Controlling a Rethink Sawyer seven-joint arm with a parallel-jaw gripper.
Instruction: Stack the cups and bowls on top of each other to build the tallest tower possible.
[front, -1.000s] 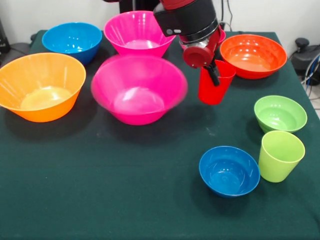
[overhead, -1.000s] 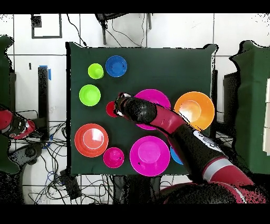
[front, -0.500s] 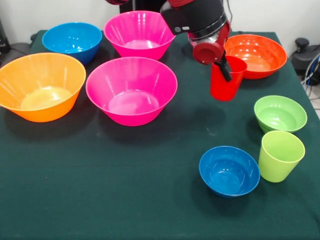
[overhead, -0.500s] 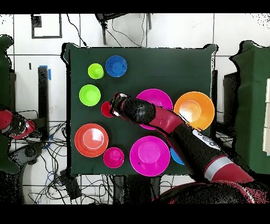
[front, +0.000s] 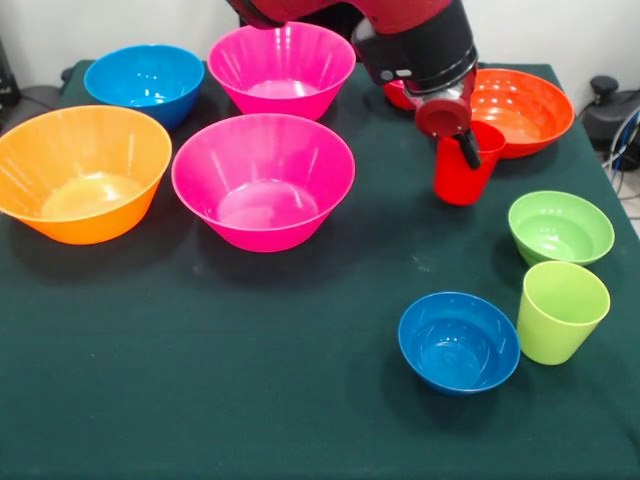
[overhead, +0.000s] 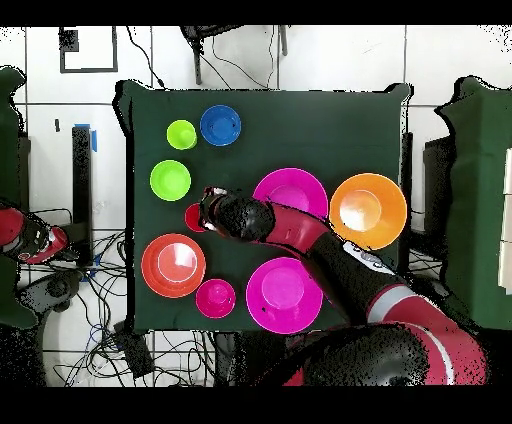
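My gripper (front: 464, 146) is shut on the rim of the red cup (front: 461, 180), with one finger inside it. It holds the cup upright, low over the table, just in front of the wide red-orange bowl (front: 522, 106). In the overhead view the red cup (overhead: 193, 217) sits at the gripper (overhead: 208, 212), above the red-orange bowl (overhead: 173, 265). The small green bowl (front: 560, 227), lime-green cup (front: 561, 311) and small blue bowl (front: 458, 341) stand apart at the front right. The small red bowl (front: 397, 95) peeks out behind the arm.
Two big pink bowls (front: 262, 178) (front: 282, 67), the yellow-orange bowl (front: 80, 170) and the mid-sized blue bowl (front: 145, 80) fill the left half of the table. The arm (overhead: 330, 250) reaches across the pink bowls in the overhead view.
The gripper has carried the red cup to the right in the front view, closer to the red-orange bowl and lower. The near pink bowl, blurred earlier, now stands still.
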